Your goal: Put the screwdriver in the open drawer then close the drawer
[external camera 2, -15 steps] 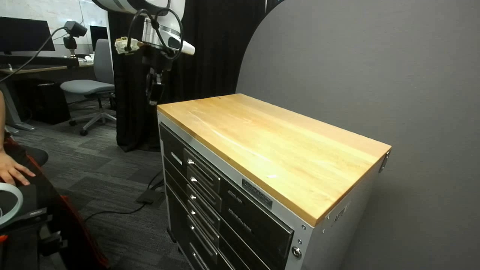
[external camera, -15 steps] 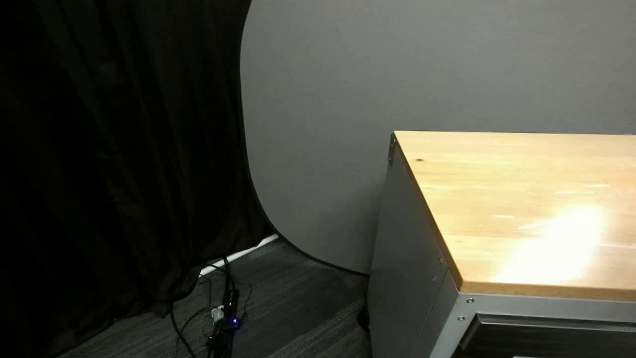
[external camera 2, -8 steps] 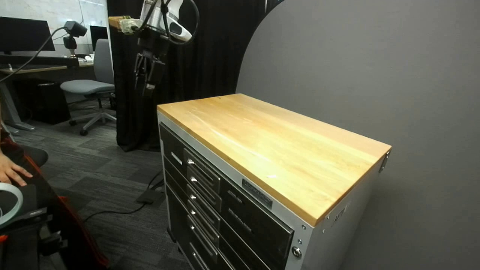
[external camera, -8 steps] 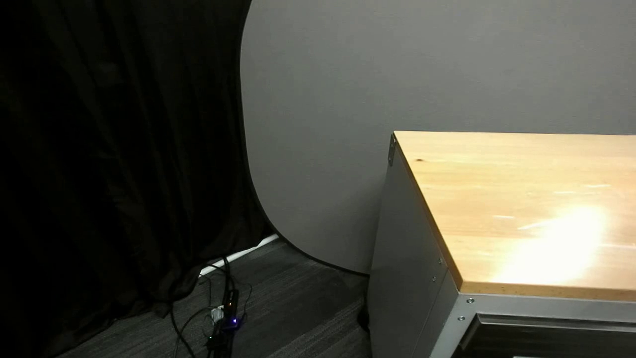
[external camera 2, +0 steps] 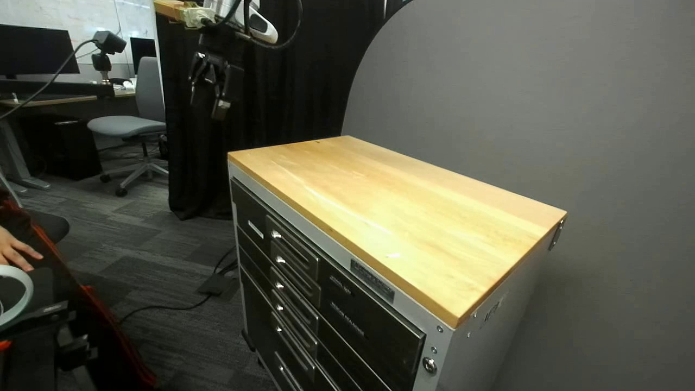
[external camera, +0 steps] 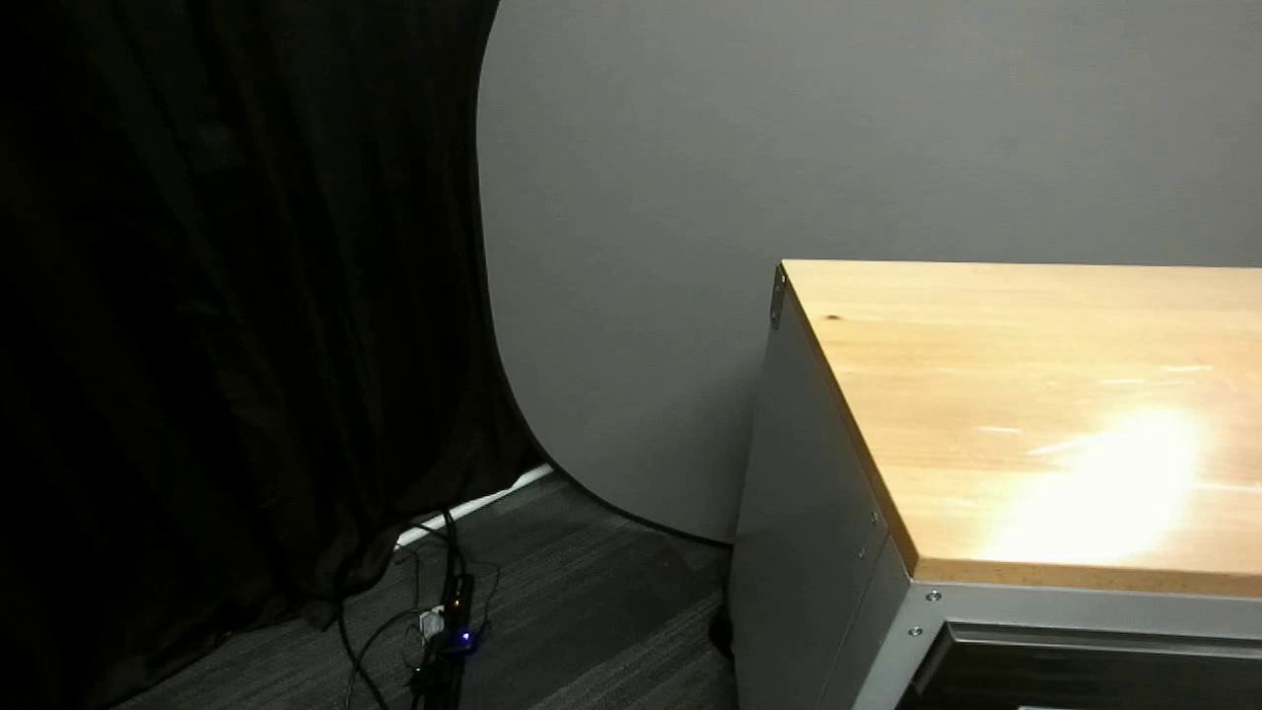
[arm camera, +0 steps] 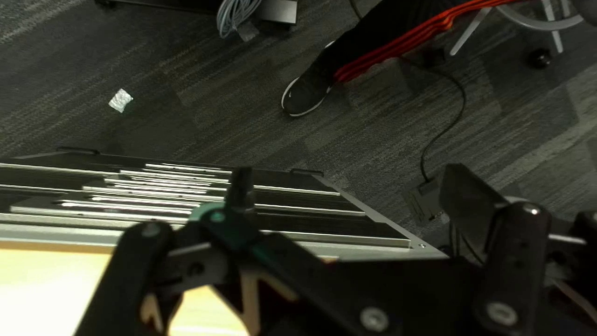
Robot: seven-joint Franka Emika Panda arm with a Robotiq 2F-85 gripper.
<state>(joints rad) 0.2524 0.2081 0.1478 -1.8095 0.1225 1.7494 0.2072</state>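
Observation:
My gripper (external camera 2: 206, 103) hangs in the air above the far left corner of the cabinet in an exterior view. Its jaws are spread wide with nothing between them, and in the wrist view the black fingers (arm camera: 466, 200) stand far apart on either side of a gap. The screwdriver is out of view. Several black drawer fronts (external camera 2: 374, 320) line the grey cabinet, apparently flush with its frame; the top drawer's corner (external camera: 1104, 675) also shows at the lower right of an exterior view. Which one is the task's drawer I cannot tell.
The cabinet's light wood top (external camera 2: 402, 217) has a strong glare patch in an exterior view. A person's hand (external camera 2: 16, 252) is at the left edge; the person's shoe (arm camera: 305, 95) rests on the carpet. A cable (external camera 2: 168, 308) runs along the floor, and a black curtain (external camera 2: 293, 76) hangs behind.
My gripper has risen from beside the cabinet's corner and tilted, and its fingers have spread apart. The person's hand has shifted slightly left. Cabinet and drawers have not moved.

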